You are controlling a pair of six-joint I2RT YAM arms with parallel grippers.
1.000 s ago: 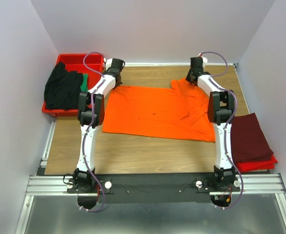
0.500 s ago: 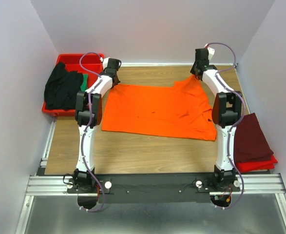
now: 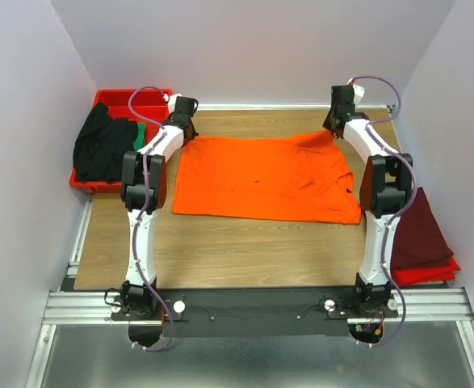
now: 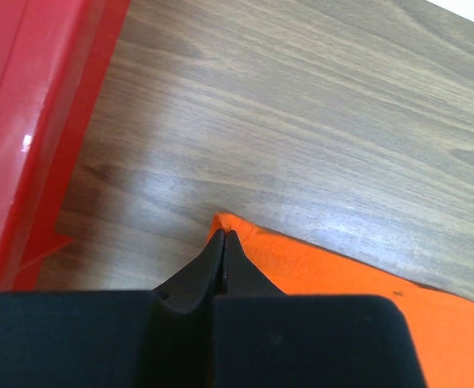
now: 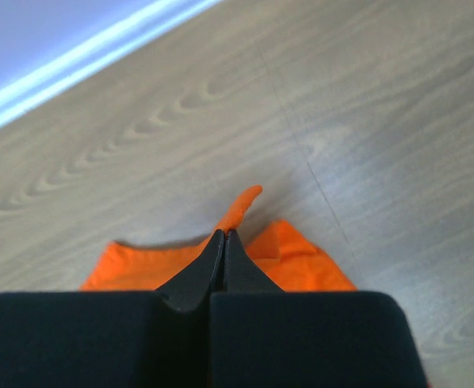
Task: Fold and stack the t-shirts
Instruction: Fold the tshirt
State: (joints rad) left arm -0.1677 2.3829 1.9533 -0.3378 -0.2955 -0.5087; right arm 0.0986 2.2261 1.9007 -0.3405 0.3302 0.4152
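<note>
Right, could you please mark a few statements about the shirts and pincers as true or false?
1. The left pincer and right pincer are each shut on a far corner of the orange shirt. True.
2. The black shirt lies folded on the right. False: it hangs over the tray on the left.
3. The maroon shirt lies folded on a red cloth. True.
4. The orange shirt is folded in half. False: it lies spread open.

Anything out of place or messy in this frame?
Only the black t-shirt, which drapes over the rim of the red tray instead of lying inside. The orange t-shirt lies flat.
</note>
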